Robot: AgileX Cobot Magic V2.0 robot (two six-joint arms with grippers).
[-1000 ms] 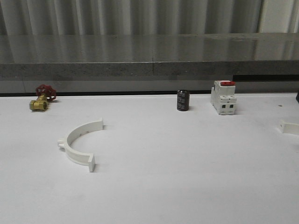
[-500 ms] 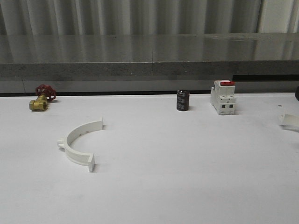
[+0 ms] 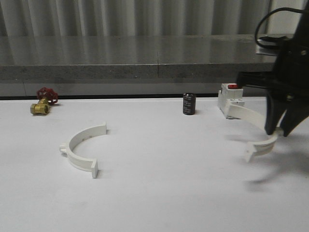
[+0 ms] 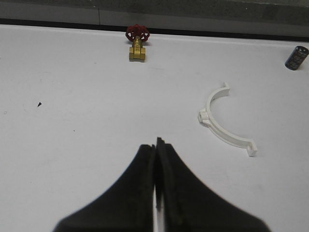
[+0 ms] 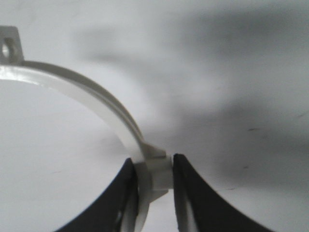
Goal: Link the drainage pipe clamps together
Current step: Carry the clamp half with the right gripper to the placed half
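Note:
One white half-ring drainage pipe clamp lies flat on the table at the left, open side facing right; it also shows in the left wrist view. My right gripper holds the other clamp above the table at the right, its arc reaching left. In the right wrist view the fingers pinch that clamp at its outer tab. My left gripper is shut with nothing in it, above bare table short of the lying clamp.
A brass valve with a red handle sits at the far left. A dark cylinder and a white block with a red top stand at the back. A grey ledge runs behind the table.
The right arm has swung in from the right edge carrying its clamp, which now hangs in front of the white block. The left clamp has not moved.

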